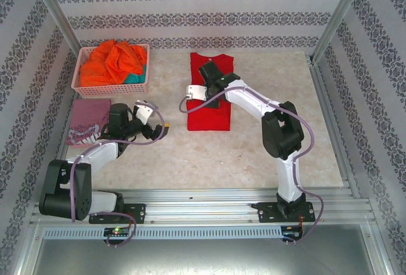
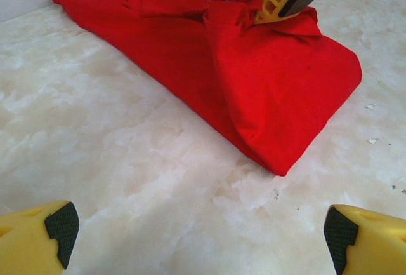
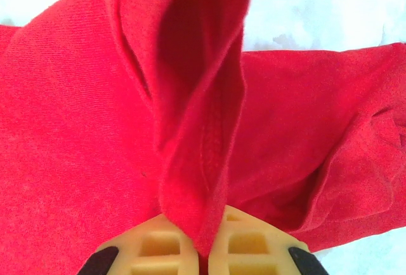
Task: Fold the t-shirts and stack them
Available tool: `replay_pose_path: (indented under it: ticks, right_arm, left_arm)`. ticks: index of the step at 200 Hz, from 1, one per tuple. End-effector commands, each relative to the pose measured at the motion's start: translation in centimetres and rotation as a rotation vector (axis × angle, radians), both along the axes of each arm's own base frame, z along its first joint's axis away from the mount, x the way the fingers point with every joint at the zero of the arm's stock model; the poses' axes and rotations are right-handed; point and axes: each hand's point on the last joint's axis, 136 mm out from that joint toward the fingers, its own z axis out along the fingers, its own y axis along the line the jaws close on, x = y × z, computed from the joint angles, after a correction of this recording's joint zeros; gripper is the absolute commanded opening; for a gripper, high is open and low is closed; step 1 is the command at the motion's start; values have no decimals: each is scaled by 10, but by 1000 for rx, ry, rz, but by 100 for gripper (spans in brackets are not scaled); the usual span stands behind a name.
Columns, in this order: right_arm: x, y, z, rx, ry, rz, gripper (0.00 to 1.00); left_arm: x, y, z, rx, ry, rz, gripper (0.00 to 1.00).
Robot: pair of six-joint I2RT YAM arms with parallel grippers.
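T-shirt (image 1: 209,117) in plain red lies mid-worktop (image 1: 266,160), its long axis running near to far. The right end effector (image 3: 204,247) sits on it, clamped narrow on a raised fold near its middle. The left end effector (image 1: 151,119) gapes wide and empty, well off its left edge.

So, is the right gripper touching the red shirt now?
Touching. In the right wrist view, the right gripper is shut on a raised fold of the red shirt, with cloth pinched between its fingers.
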Motion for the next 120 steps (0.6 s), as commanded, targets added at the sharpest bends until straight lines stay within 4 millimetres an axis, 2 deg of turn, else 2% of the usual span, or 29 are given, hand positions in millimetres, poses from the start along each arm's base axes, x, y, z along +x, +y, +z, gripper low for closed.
replay_pose_path:
  ticks: [1,47,120]
  right_arm:
    - [18,-7,2,-14,-27,-15,0]
    - [35,-19,-7,-27,-31,-61,0]
    - [50,-21,-27,-34,-17,-88,0]
  left_arm:
    - [1,-2,11,21,-82,-23,100]
    - [4,4,7,41,-95,16,100]
    - [4,4,11,30,-109,17,100]
